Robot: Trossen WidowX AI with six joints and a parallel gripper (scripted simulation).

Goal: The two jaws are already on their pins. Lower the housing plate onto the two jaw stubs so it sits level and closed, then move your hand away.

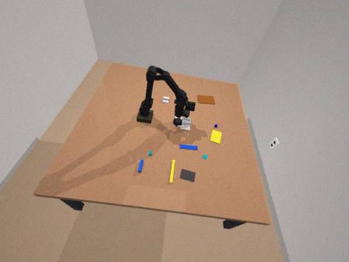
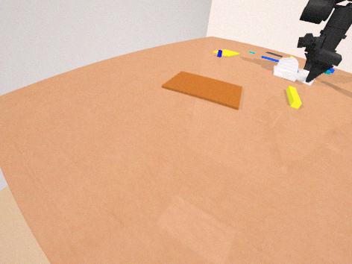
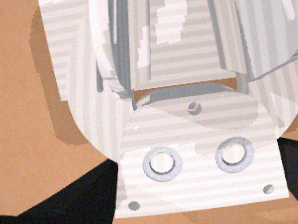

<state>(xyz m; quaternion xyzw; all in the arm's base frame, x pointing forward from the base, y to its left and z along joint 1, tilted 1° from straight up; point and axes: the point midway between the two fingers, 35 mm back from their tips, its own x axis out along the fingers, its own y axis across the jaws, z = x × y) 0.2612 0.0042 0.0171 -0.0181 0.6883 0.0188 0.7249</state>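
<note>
The white housing plate (image 3: pixel 200 187) is in the lower middle of the wrist view, with two ringed holes and three small holes. A round pale pin end shows inside each ring. My gripper (image 3: pixel 191 156) (image 2: pixel 309 79) is shut on the plate, a black finger at each side edge. The white assembly (image 1: pixel 185 123) (image 2: pixel 286 68) (image 3: pixel 105 45) stands just beyond, with the left jaw and the right jaw (image 3: pixel 270 37) reaching away. Rounded white parts show beside and beneath the plate. The stubs are mostly hidden, and I cannot tell whether the plate is fully down on them.
A yellow bar (image 2: pixel 294 98) lies near the assembly. A brown board (image 1: pixel 205 99) (image 2: pixel 205 89), a yellow plate (image 1: pixel 216 137), a dark blue cube (image 1: pixel 216 126) and a blue bar (image 1: pixel 188 147) lie around it. A small white piece (image 1: pixel 165 99) lies behind the arm.
</note>
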